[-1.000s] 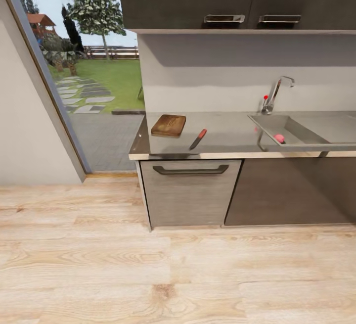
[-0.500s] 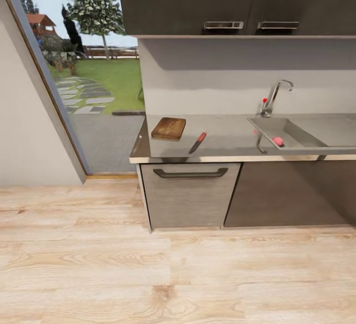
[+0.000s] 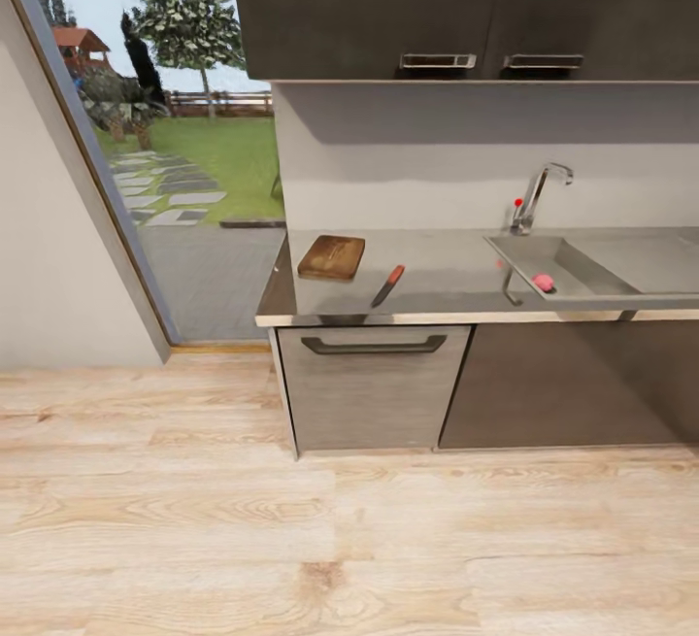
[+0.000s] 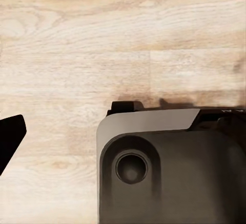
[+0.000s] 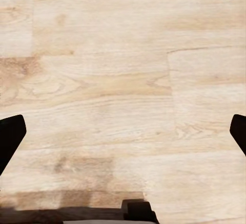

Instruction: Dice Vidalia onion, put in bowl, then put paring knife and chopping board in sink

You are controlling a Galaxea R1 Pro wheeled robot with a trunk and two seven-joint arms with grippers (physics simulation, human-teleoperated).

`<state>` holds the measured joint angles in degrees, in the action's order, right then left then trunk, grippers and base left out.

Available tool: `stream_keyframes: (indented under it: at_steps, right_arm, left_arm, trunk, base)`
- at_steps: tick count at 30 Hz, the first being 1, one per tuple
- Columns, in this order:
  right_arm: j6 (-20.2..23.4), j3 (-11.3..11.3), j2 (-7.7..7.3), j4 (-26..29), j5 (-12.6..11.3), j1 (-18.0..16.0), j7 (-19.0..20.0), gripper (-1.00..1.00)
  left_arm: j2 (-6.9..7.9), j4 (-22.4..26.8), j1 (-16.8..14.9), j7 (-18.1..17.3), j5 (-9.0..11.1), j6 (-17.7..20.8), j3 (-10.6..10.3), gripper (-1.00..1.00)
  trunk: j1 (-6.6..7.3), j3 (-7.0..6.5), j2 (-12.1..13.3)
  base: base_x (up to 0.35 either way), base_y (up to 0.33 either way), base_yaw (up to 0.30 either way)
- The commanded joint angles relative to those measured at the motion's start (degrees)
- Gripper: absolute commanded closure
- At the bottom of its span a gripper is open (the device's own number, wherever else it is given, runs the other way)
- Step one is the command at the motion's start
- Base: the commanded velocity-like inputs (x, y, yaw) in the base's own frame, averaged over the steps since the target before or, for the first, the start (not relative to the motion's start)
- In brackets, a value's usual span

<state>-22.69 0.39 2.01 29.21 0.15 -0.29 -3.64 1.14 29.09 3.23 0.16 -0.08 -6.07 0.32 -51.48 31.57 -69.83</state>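
In the head view the dark brown chopping board [image 3: 332, 256] lies on the grey countertop [image 3: 437, 272] near its left end. Just right of it is the paring knife [image 3: 387, 285], orange-red handle away from me, blade toward the front edge. Further right is the steel sink [image 3: 563, 267] with its chrome tap [image 3: 537, 191]. The small pinkish Vidalia onion [image 3: 543, 282] rests in the basin. The bowl is out of view. My right gripper [image 5: 123, 134] hangs open over the wood floor, a dark fingertip at each side. My left gripper [image 4: 123, 131] shows one dark fingertip [image 4: 10, 134] above the floor.
Grey-brown lower cabinets [image 3: 374, 384] with a dark handle sit under the counter and dark upper cabinets [image 3: 437, 5] hang above. A large window [image 3: 165, 141] onto a garden stands at the left. Light wood floor [image 3: 340, 539] stretches between me and the counter. My own base [image 4: 169, 167] shows beneath the left wrist.
The whole head picture has shifted slightly downward, so the camera has moved. The board, knife and onion keep their places on the counter and in the sink.
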Motion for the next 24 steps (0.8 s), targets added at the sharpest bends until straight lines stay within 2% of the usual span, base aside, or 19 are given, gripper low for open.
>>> stream_keyframes:
  at_steps: [1, 24]
  right_arm:
    - [-0.2, 0.0, 0.01, 0.0, 0.0, 0.0, -0.2, -1.0]
    - [-0.2, 0.0, 0.01, 0.0, 0.0, 0.0, -0.2, -1.0]
  left_arm:
    - [0.0, 0.1, 0.0, 0.0, 0.0, -0.1, 0.0, -1.0]
    - [0.0, 0.0, 0.0, 0.0, 0.0, -0.1, 0.0, -1.0]
  trunk:
    - [0.22, -0.15, 0.4]
    - [5.28, -4.28, 9.6]
  base:
    - [0.0, 0.0, 0.0]
    - [0.0, 0.0, 0.0]
